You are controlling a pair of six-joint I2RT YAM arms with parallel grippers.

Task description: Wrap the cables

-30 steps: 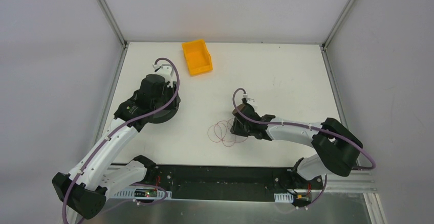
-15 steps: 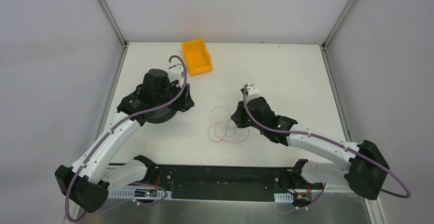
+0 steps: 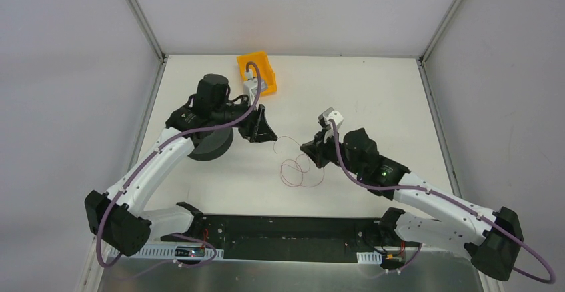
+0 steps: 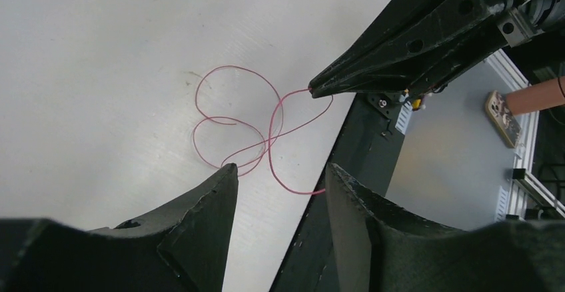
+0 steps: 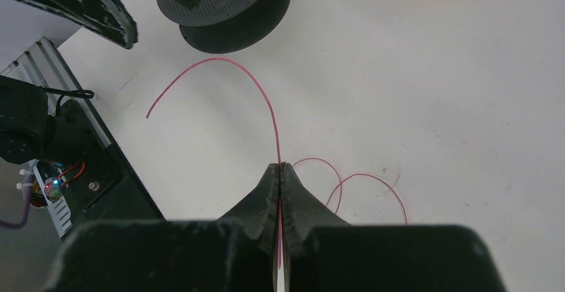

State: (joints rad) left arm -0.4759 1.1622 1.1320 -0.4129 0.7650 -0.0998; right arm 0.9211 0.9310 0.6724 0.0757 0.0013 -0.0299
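Note:
The cable is a hair-thin reddish wire [image 3: 291, 171] lying in loose loops on the white table at centre. My right gripper [image 3: 310, 152] is shut on one strand of it. In the right wrist view the jaws [image 5: 280, 167] pinch the wire [image 5: 269, 105], which arcs up and left to a free end. My left gripper [image 3: 264, 131] is open and empty, just left of the wire's free end. In the left wrist view its fingers [image 4: 280, 169] frame the loops [image 4: 230, 120], and the right gripper's fingertips [image 4: 346, 79] hold the strand.
A black spool [image 3: 212, 143] sits under the left arm and also shows in the right wrist view [image 5: 223, 5]. An orange bin [image 3: 265, 73] stands at the back, partly hidden by the left wrist. A black rail [image 3: 293, 229] runs along the near table edge.
The left gripper has swung right, away from the spool and towards the wire. The right gripper has closed on the wire and shifted a little back; the loops moved slightly.

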